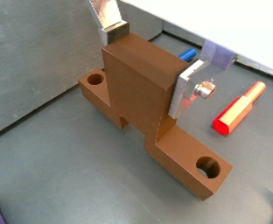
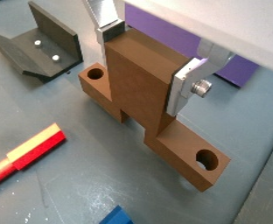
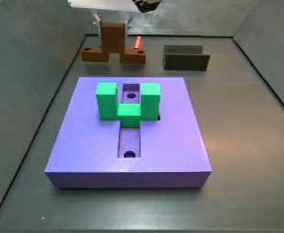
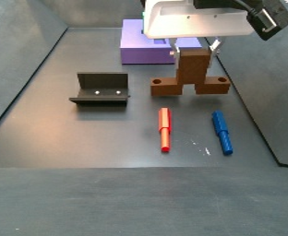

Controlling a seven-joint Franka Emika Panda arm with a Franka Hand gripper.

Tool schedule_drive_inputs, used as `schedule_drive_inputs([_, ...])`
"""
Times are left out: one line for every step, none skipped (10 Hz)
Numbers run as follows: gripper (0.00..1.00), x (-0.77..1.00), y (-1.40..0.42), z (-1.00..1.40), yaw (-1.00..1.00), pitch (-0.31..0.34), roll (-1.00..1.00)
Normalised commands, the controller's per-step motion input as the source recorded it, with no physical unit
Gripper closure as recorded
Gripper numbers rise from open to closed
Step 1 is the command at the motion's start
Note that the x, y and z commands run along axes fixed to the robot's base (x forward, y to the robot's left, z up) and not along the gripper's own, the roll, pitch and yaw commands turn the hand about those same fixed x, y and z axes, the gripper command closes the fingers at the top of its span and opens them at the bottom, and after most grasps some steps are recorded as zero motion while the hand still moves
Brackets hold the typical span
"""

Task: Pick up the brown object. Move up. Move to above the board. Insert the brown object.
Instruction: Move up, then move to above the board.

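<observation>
The brown object [image 1: 163, 122] is a T-shaped block with an upright middle and a low base with a hole at each end. It also shows in a wrist view [image 2: 145, 96] and in both side views [image 3: 113, 45] [image 4: 192, 78]. Its base hangs a little above the floor. My gripper [image 1: 150, 63] [image 2: 149, 63] is straight above it [image 4: 192, 46], with one silver finger pressed against each side of the upright. The purple board [image 3: 126, 136] carries a green piece [image 3: 126, 102] and has an open slot in front of it.
The fixture [image 4: 100, 88] [image 3: 186, 57] [image 2: 39, 48] stands beside the brown object. A red peg [image 4: 164, 128] [image 1: 238, 107] and a blue peg [image 4: 221, 132] lie on the floor nearby. The board's edge [image 4: 140, 41] is just behind the gripper.
</observation>
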Motion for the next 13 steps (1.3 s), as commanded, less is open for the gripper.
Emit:
schedule_drive_inputs([1.00,0.00,0.00,0.83,0.00,0.000,0.00])
schedule_drive_inputs([1.00,-0.01,-0.06,0.79,0.05,0.022,0.00])
schedule_drive_inputs([1.00,-0.05,-0.05,0.54,0.06,0.068,0.02])
schedule_drive_inputs([1.00,-0.01,-0.02,0.27,0.04,0.047,0.06])
schedule_drive_inputs([1.00,0.00,0.00,1.40,0.00,0.000,0.00])
schedule_drive_inputs([1.00,-0.01,0.01,1.40,-0.01,0.010,-0.02])
schedule_drive_inputs([1.00,-0.06,0.01,1.40,-0.01,0.024,0.00])
schedule_drive_inputs([1.00,-0.01,0.01,1.40,0.00,0.004,0.01])
schedule_drive_inputs([1.00,0.04,0.01,0.98,0.00,0.056,0.00])
schedule_drive_inputs([1.00,0.04,0.00,0.45,0.00,0.087,0.01])
schedule_drive_inputs([1.00,0.05,0.00,0.18,0.00,0.070,0.01])
schedule_drive_inputs([1.00,0.40,-1.40,0.20,-0.05,0.117,0.13])
schedule_drive_inputs([1.00,0.39,-1.40,0.20,-0.05,0.118,0.12])
